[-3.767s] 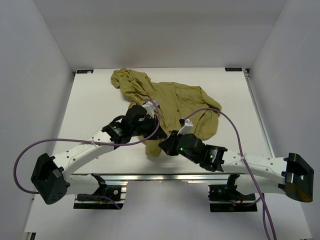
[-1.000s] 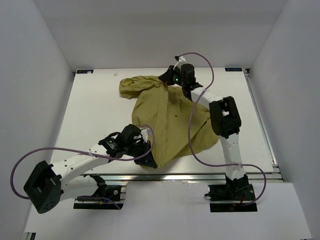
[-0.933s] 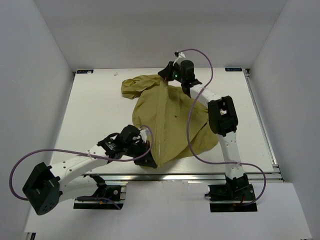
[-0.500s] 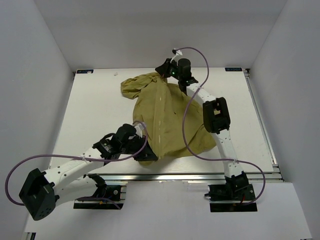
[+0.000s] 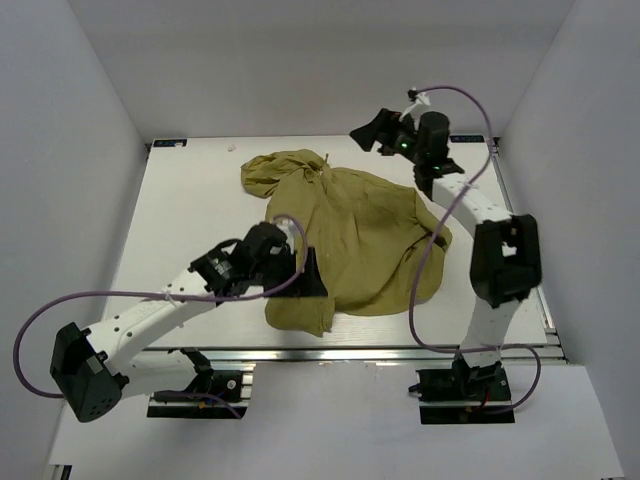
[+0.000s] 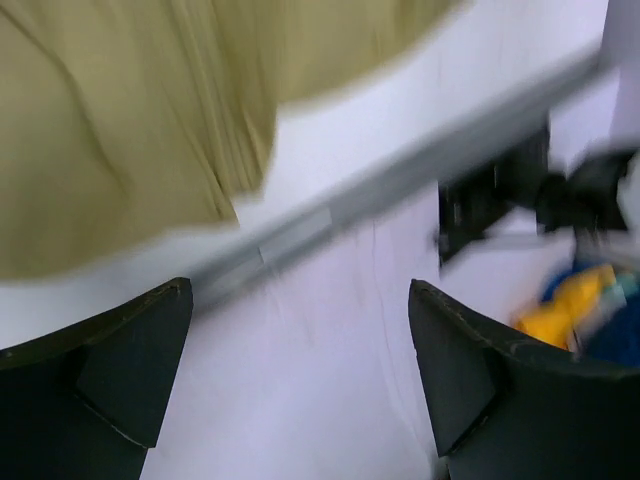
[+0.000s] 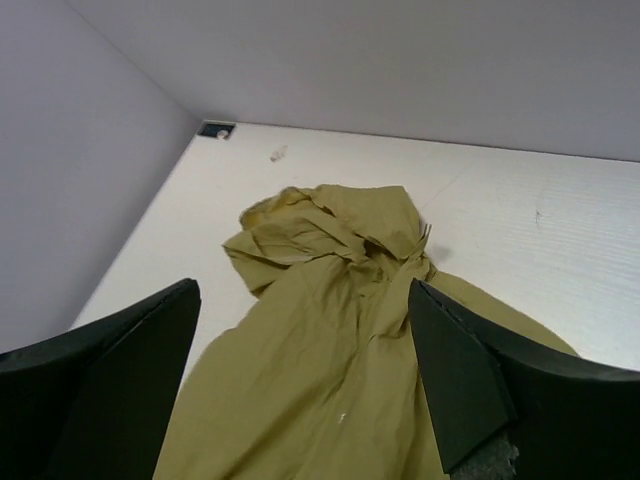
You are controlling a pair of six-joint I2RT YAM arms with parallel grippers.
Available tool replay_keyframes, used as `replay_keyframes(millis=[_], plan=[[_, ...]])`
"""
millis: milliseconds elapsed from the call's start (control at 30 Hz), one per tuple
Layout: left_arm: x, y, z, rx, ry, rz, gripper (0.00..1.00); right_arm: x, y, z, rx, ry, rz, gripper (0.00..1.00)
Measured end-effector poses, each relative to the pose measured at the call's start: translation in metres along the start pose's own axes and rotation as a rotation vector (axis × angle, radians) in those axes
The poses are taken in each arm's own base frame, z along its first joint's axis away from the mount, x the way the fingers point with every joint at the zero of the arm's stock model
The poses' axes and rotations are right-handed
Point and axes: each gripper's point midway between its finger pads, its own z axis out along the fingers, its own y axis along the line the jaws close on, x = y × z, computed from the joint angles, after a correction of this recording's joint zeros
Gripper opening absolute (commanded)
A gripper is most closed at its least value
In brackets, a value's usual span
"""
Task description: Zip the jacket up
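Olive jacket (image 5: 350, 235) rumpled mid-frame on bench (image 5: 190, 215), hood upper left. Empty, wide open: left tool (image 5: 310, 275) & right tool (image 5: 368, 130). Risk: zip hidden in folds, so tools prob. pinch plain fabric.

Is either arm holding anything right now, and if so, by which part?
Nothing is held. The left gripper is open and empty beside the olive-yellow soft-fabric hooded jacket; the right gripper hangs open, clear of it.

jacket (image 5: 360, 230): plain olive-yellow | table (image 5: 180, 210): white | cable (image 5: 100, 294): purple
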Motion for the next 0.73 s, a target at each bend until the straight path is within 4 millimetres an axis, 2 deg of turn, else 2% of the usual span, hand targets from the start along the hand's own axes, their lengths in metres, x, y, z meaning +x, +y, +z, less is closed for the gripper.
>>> replay_keyframes(millis=[100,167,233,300,400,500,667,733], plan=[[-0.057,0.005,-0.014,-0.116,-0.198,0.008,0.98,-0.016,0.007,-0.051,0.027,-0.025,0.043,0.89],[-0.099,0.023,-0.028,-0.199,-0.334,-0.025,0.98,-0.017,-0.003,-0.089,0.106,-0.037,0.069,0.89],[-0.139,0.056,-0.047,-0.275,-0.453,-0.093,0.98,-0.017,-0.02,-0.122,0.226,-0.042,0.081,0.89],[-0.171,0.1,-0.07,-0.368,-0.538,-0.19,0.98,-0.018,-0.033,-0.151,0.365,-0.031,0.086,0.89],[-0.21,0.167,-0.108,-0.535,-0.63,-0.351,0.98,-0.017,-0.038,-0.191,0.512,-0.029,0.067,0.89],[-0.226,0.2,-0.126,-0.629,-0.669,-0.418,0.98,-0.002,-0.037,-0.234,0.614,-0.031,0.061,0.89],[-0.222,0.21,-0.135,-0.661,-0.668,-0.427,0.98,0.024,-0.041,-0.288,0.738,-0.056,0.058,0.89],[-0.222,0.211,-0.143,-0.666,-0.689,-0.428,0.98,0.029,-0.044,-0.301,0.78,-0.062,0.054,0.89]])
